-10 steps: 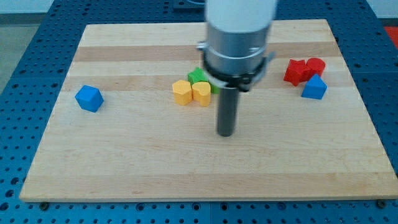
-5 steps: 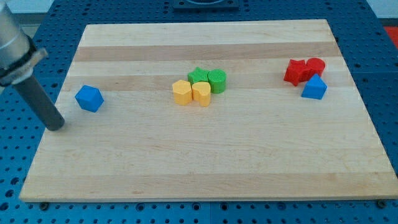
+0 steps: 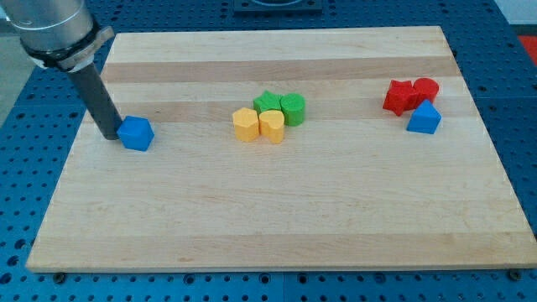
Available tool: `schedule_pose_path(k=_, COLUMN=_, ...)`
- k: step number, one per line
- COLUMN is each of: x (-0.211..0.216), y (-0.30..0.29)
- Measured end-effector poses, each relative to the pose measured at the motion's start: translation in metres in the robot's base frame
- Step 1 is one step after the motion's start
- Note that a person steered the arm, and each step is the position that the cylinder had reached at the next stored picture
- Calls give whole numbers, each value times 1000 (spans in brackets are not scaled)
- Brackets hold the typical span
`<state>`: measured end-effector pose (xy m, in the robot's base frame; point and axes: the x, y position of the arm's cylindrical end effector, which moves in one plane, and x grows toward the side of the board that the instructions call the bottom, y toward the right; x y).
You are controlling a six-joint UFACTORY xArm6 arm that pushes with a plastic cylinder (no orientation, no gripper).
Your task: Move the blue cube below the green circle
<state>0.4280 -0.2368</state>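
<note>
Our tip (image 3: 110, 134) sits at the blue cube's (image 3: 136, 133) left side, apparently touching; green circle (image 3: 293, 109) well right.

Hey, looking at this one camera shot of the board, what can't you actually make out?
- Camera view: whether my tip actually touches the blue cube; they sit too close to tell.
- The arm above the rod is cut off by the view's top-left edge.
- The green block behind the green circle and yellow blocks is partly hidden, shape unclear.
- The two red blocks overlap; shapes unclear.
</note>
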Motion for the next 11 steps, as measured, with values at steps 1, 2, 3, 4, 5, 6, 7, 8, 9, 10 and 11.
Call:
schedule_pose_path(k=1, x=-1, y=4)
schedule_pose_path(k=2, x=-1, y=6)
schedule_pose_path(k=3, x=-2, y=10)
schedule_pose_path(k=4, x=-4, y=11)
schedule_pose_path(k=5, x=-11, y=11)
schedule_pose_path(k=6, x=-7, y=20)
schedule_pose_path(k=7, x=13, y=36)
schedule_pose_path(k=8, x=36, y=57)
schedule_pose_path(k=9, x=51, y=86)
schedule_pose_path(k=10, x=55, y=118)
schedule_pose_path(k=11, x=55, y=152)
